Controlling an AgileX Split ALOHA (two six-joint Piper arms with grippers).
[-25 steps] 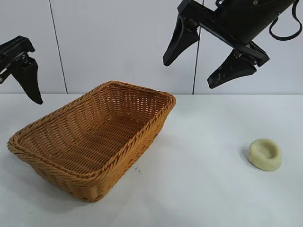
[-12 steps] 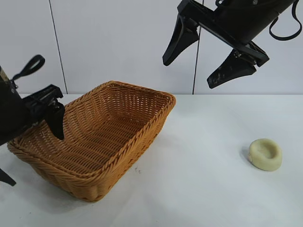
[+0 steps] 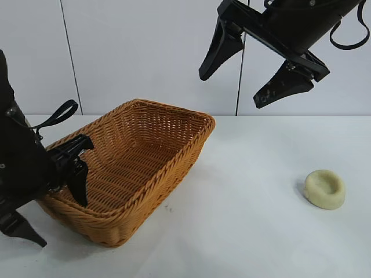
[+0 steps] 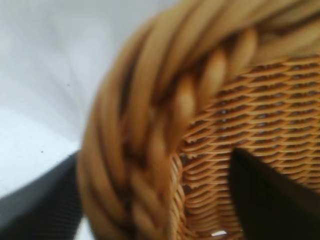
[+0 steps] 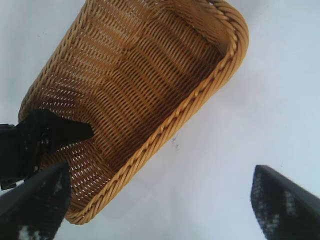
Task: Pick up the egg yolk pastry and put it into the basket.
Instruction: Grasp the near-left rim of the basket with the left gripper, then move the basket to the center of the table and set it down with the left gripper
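The egg yolk pastry (image 3: 324,188), a pale cream puck with a dented top, lies on the white table at the right, far from both grippers. The orange-brown wicker basket (image 3: 152,200) stands at the left. My left gripper (image 3: 62,225) is down at the basket's near left end. Its fingers stand apart astride the braided rim (image 4: 150,125), one inside the basket and one outside. My right gripper (image 3: 231,91) hangs open high above the table, between basket and pastry, with nothing in it. The right wrist view shows the basket (image 5: 200,100) and bare table, not the pastry.
A white wall panel closes off the back. Bare white tabletop (image 3: 249,202) lies between the basket and the pastry. The left arm's black body (image 3: 20,168) covers the basket's left corner.
The left arm has come down from high at the left to the basket's left end, and its fingers now straddle the rim. The right arm, basket and pastry have stayed put.
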